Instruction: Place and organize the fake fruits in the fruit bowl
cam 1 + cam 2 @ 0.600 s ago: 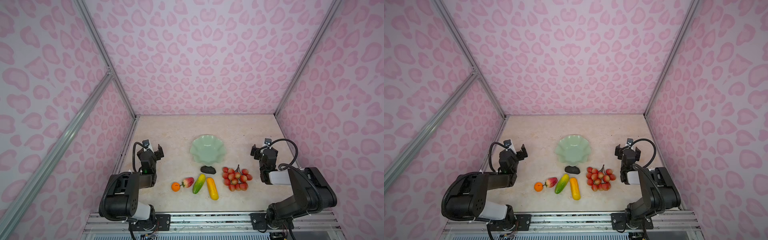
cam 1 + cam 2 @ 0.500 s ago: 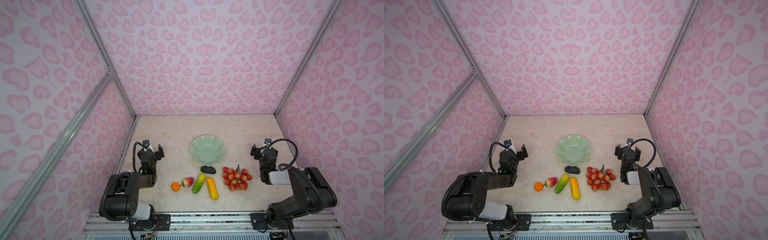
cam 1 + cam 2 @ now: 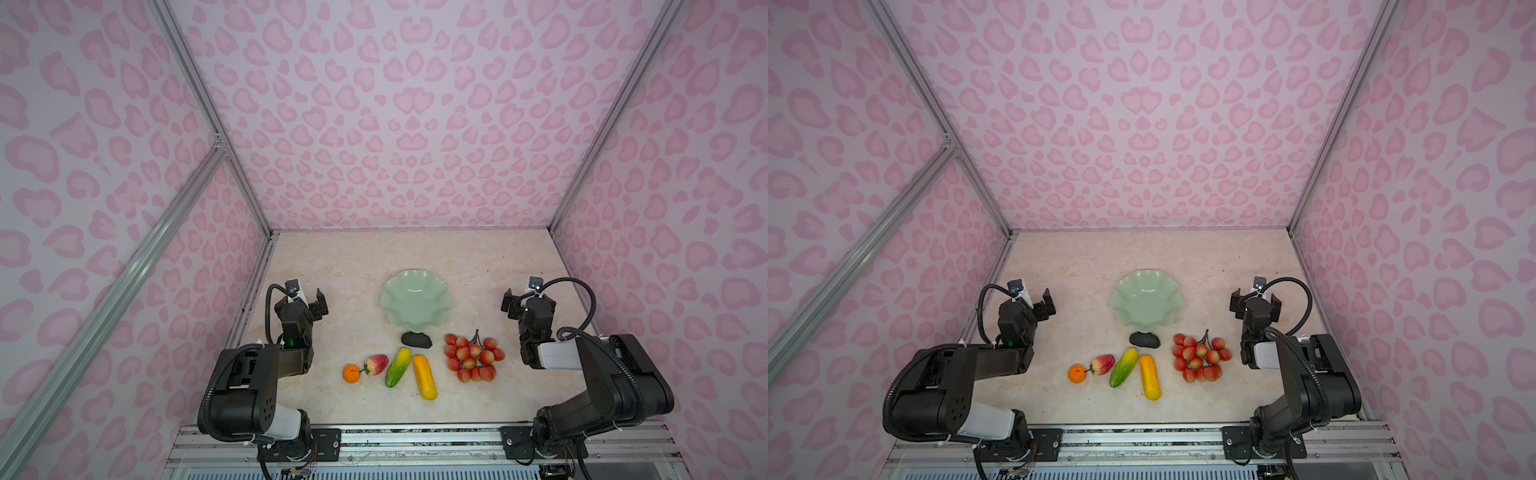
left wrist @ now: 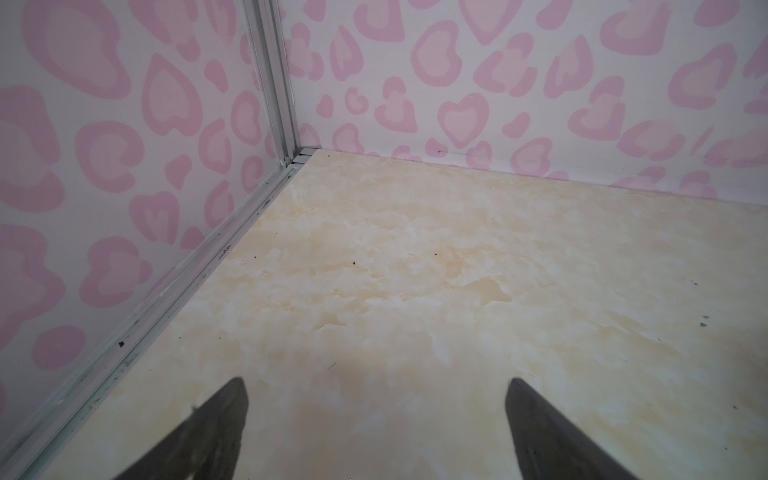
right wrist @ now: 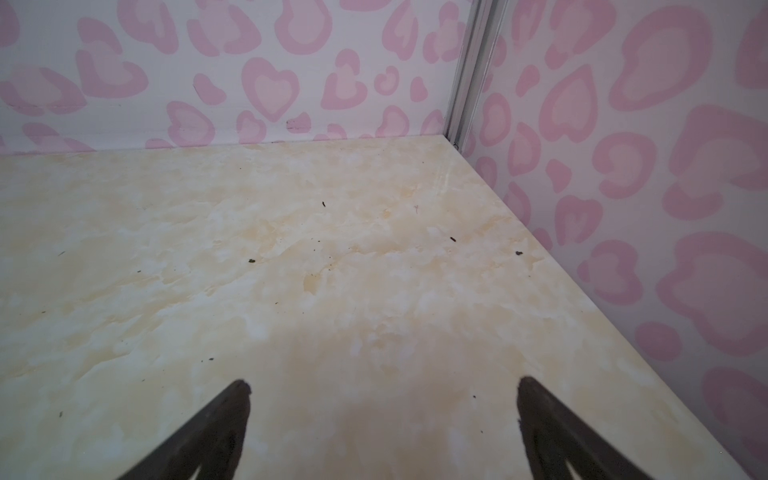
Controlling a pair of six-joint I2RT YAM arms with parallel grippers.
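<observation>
Fruit bowl (image 3: 415, 300), fake fruits (image 3: 424, 374) just beside (all outside it); left gripper (image 4: 376, 383), right gripper (image 5: 384, 382) both apart.

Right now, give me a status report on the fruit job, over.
Left tool open, right tool open, both empty. Fruit bowl empty; all six fruits on table. Nothing blocking.

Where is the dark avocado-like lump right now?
In both top views the dark lump sits mid-table at the near rim of the fruit bowl, behind the green-yellow oblong and yellow-orange oblong.
</observation>
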